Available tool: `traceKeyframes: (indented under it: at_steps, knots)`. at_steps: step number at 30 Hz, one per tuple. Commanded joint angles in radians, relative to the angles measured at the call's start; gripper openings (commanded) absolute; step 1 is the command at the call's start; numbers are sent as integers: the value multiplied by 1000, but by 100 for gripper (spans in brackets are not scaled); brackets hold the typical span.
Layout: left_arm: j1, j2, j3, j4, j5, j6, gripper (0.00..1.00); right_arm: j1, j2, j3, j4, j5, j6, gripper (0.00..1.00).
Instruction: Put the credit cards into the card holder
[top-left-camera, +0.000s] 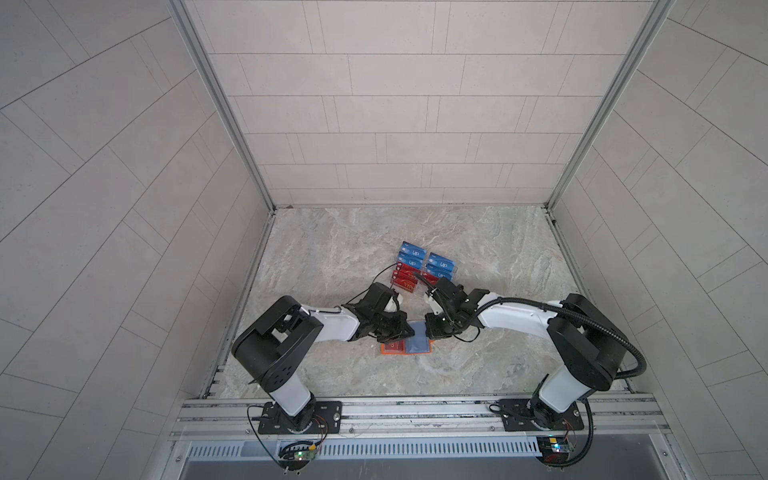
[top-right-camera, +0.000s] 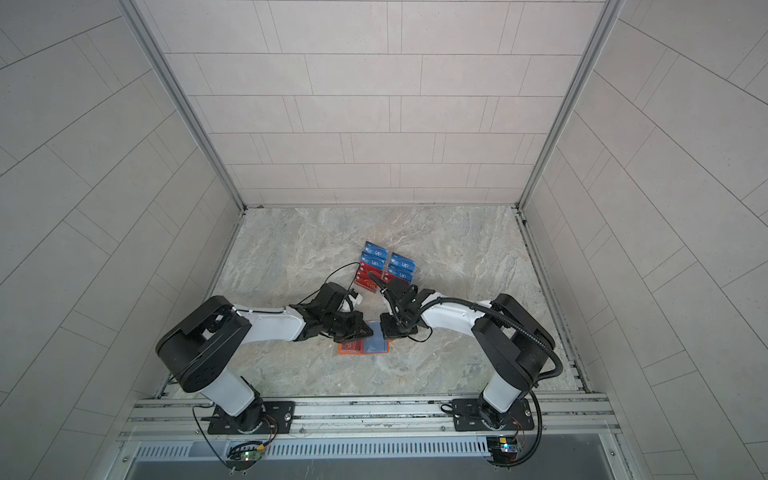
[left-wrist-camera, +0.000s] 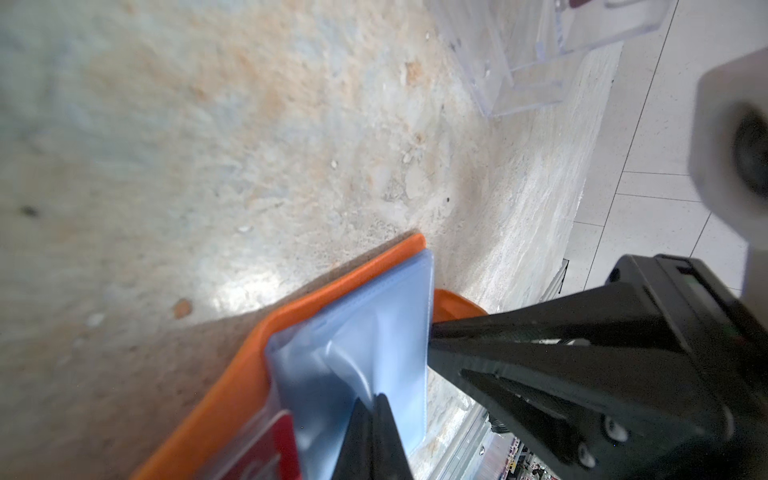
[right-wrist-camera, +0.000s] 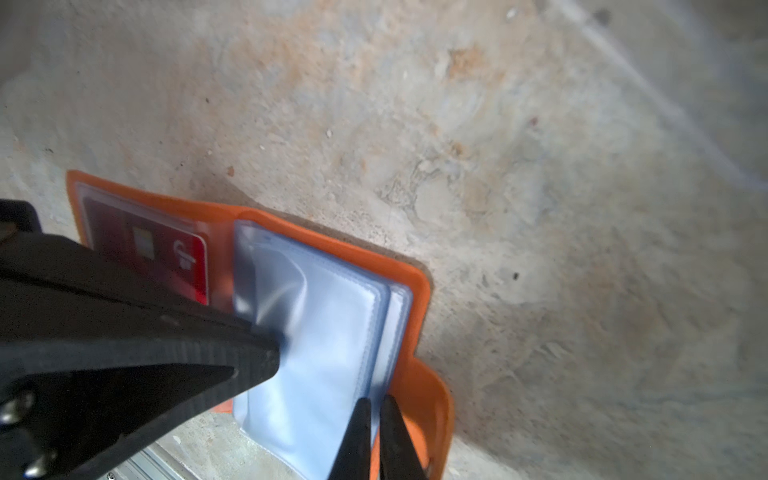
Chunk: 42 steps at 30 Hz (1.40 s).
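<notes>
The left jaws are pressing together on the top clear sleeve (right-wrist-camera: 328, 332) of the card holder (top-left-camera: 407, 353). Their tips are biting near its spine-side edge, where the film is puckering into a fold. They look to be pinching that fold rather than merely resting on it.

The holder is lying open and flat on the surface (top-left-camera: 332, 249), directly between the two sets of jaws and touching both. Its left page is already carrying a red card (right-wrist-camera: 166, 257) under plastic, and the stack of clear sleeves (left-wrist-camera: 386, 340) is sitting on the right page. Opened out like this, the holder's long axis is running left to right, from arm to arm. Its spine is running away from the robot, and the snap tab (right-wrist-camera: 432, 399) is pointing right. The right jaws are standing almost closed and seem to be gripping the outer edge of the same stack, on the tab side.

So the sleeve is being held at opposite ends of that long axis. I judge this as parting a pocket for a card. The other credit cards (top-left-camera: 412, 252) are standing in the clear acrylic rack (left-wrist-camera: 523, 91) just beyond the holder, with their long axes also running roughly left to right. The red ones (top-left-camera: 405, 283) are lying nearer the left jaws. With both sets of jaws occupied, one will have to let go to fetch a card.
</notes>
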Motion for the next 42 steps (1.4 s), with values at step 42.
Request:
traceKeyframes:
  at_steps: [42]
  knots:
    - [49,-70,-89,70,115,74,2,10,-3,-24,116,-85,-7,12]
